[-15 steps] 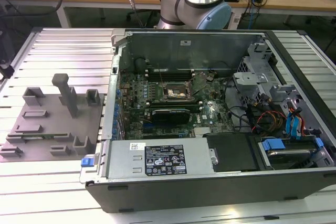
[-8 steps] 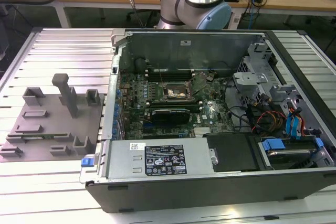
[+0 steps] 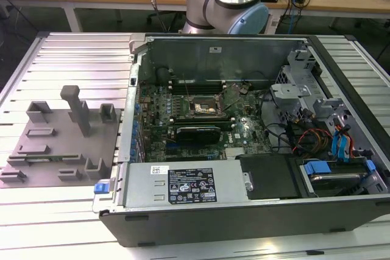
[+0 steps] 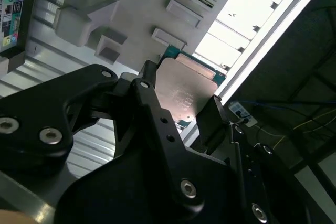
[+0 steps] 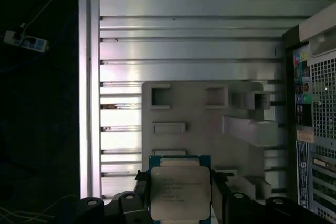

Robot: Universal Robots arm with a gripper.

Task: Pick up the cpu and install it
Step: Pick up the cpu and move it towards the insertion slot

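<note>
I have the cpu (image 5: 179,192) clamped between the jaws over the grey fixture (image 5: 202,124) (pick-up made, I judge), and seating it in the socket (image 3: 204,109) calls for keeping it level and square.

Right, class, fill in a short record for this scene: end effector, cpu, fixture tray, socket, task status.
end effector: closed on the cpu, with a finger on each of two opposite edges, in both wrist views
cpu: metal top faces the first wrist camera, held above the grey fixture tray
grey fixture tray: on the slatted table, at the exterior view's left of the computer case
socket: on the motherboard inside the open case, appears empty
task status: cpu gripped, not yet installed
</note>
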